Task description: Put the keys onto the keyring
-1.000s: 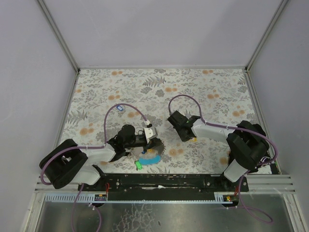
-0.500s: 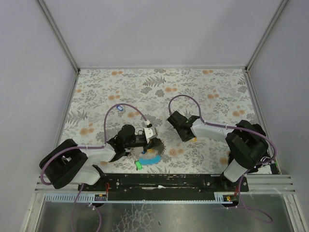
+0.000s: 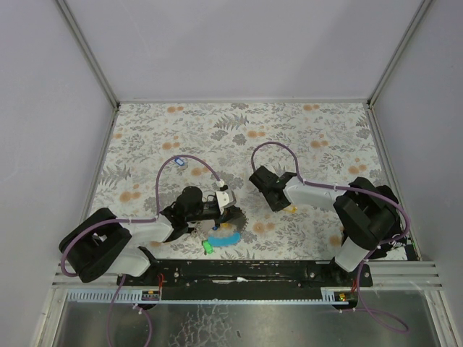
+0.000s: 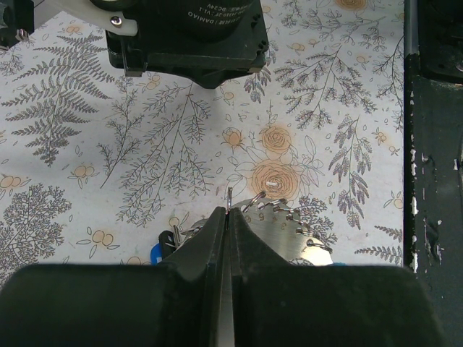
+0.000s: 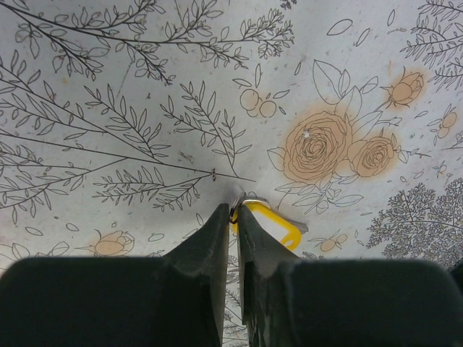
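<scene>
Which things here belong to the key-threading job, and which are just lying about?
Job: thin silvery metal keyring with light-blue strap; yellow-capped metal key; green-capped key; blue-capped key.
Lying about: floral-patterned table cover; purple cables; black mounting rail.

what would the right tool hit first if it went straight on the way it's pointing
The floral table cover, most likely: the right tool points down at bare cloth, with the yellow key at its tips. Depth is hard to judge.

Floral-print tabletop [image 3: 289,123] between plain grey walls [image 3: 239,43]
</scene>
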